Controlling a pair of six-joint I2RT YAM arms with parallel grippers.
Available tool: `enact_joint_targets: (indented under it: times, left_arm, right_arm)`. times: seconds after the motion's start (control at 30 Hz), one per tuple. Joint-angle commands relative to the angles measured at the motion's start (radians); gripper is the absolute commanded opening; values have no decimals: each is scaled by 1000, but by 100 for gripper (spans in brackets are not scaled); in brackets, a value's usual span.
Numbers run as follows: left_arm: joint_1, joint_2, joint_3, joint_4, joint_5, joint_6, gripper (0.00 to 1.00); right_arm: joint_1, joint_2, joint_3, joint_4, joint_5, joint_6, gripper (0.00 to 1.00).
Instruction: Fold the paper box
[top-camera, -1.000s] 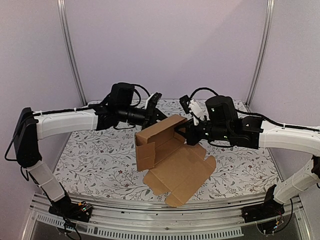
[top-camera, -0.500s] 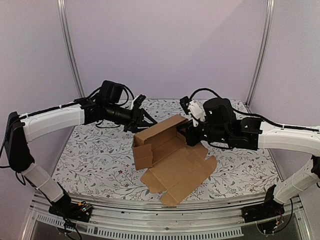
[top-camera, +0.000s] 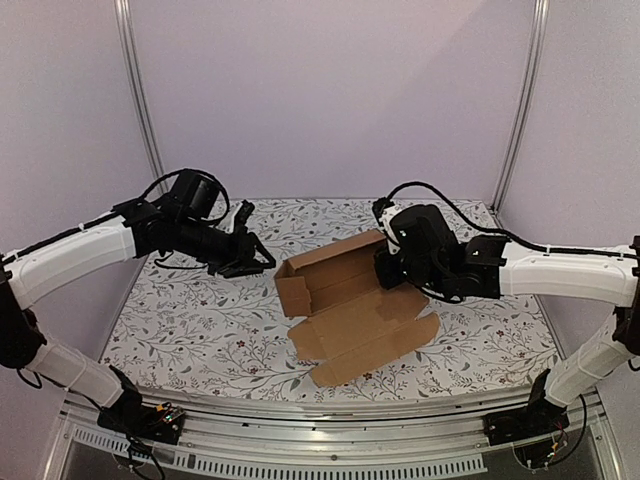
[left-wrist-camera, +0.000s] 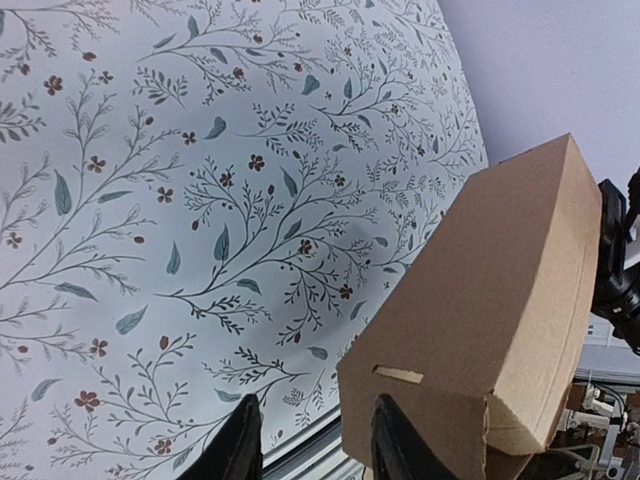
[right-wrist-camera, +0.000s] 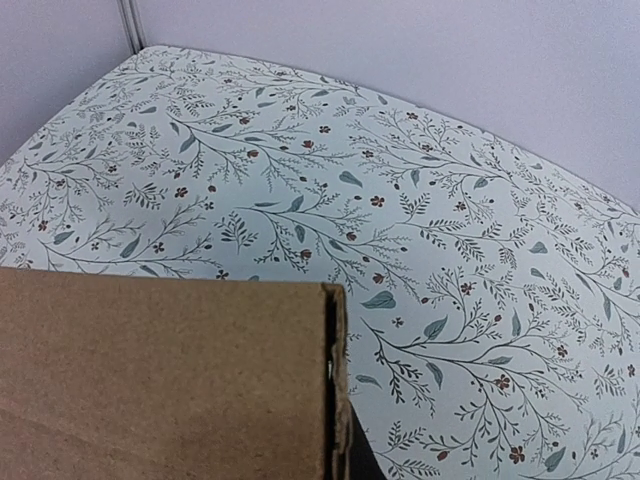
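The paper box (top-camera: 335, 280) is brown cardboard, half folded: an open tray with raised walls and a flat lid flap (top-camera: 370, 335) lying toward me on the table. My left gripper (top-camera: 258, 263) is open and empty, just left of the box and apart from it. In the left wrist view its open gripper (left-wrist-camera: 315, 450) points at the box's end wall (left-wrist-camera: 490, 330). My right gripper (top-camera: 384, 268) grips the box's right end wall. In the right wrist view the cardboard (right-wrist-camera: 160, 380) fills the lower left, with one dark finger (right-wrist-camera: 362, 466) against the doubled wall edge.
The table has a white cloth with a floral print (top-camera: 190, 320). A metal rail (top-camera: 300, 455) runs along the near edge. Lilac walls and two upright posts close in the back and sides.
My left gripper has drawn back to the left, away from the box's back wall. The box, held by my right gripper, has come down from a tilt and lies flatter on the table.
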Motion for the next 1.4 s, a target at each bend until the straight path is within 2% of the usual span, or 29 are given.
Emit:
enact_joint_targets:
  times: [0.0, 0.3, 0.53, 1.37]
  left_arm:
    - [-64, -28, -31, -15, -84, 26, 37]
    - [-119, -38, -153, 210, -59, -33, 37]
    - [-138, 4, -143, 295, -61, -25, 37]
    - [-200, 121, -44, 349, -79, -27, 36]
  right_arm:
    - [-24, 45, 51, -29, 72, 67, 0]
    - [-43, 118, 91, -53, 48, 142, 0]
    - [-43, 126, 95, -56, 17, 149, 0]
    - [-42, 149, 131, -133, 45, 226, 0]
